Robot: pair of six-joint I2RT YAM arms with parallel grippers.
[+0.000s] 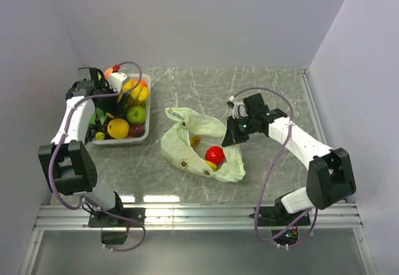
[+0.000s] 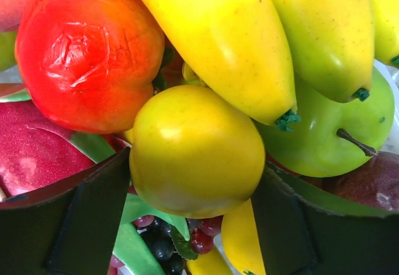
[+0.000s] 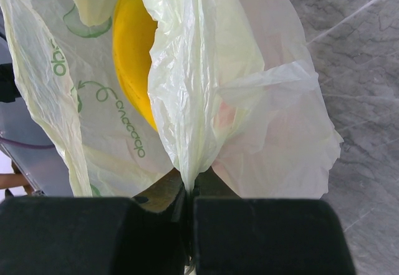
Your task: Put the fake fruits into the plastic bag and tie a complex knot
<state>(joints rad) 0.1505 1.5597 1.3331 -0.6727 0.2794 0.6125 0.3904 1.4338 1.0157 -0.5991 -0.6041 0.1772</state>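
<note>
The fake fruits fill a clear tray (image 1: 147,131) at the back left: bananas (image 2: 249,44), a green apple (image 2: 330,131), an orange-red fruit (image 2: 87,50), dark grapes (image 2: 162,244). My left gripper (image 2: 196,181) is down in the tray, and both its fingers (image 2: 93,212) are closing on the sides of a round yellow fruit (image 2: 193,144). The pale-green plastic bag (image 1: 187,147) lies open mid-table with a red apple (image 1: 214,154) and a yellow fruit (image 3: 131,57) inside. My right gripper (image 3: 189,191) is shut on a gathered fold of the bag's right edge (image 3: 193,100). No knot shows.
Grey walls close in the marble table (image 1: 274,94) on the left, back and right. A pink dragonfruit (image 2: 31,156) lies beside the left finger. The left arm (image 1: 75,116) reaches along the tray's left side. Purple cables loop over both arms.
</note>
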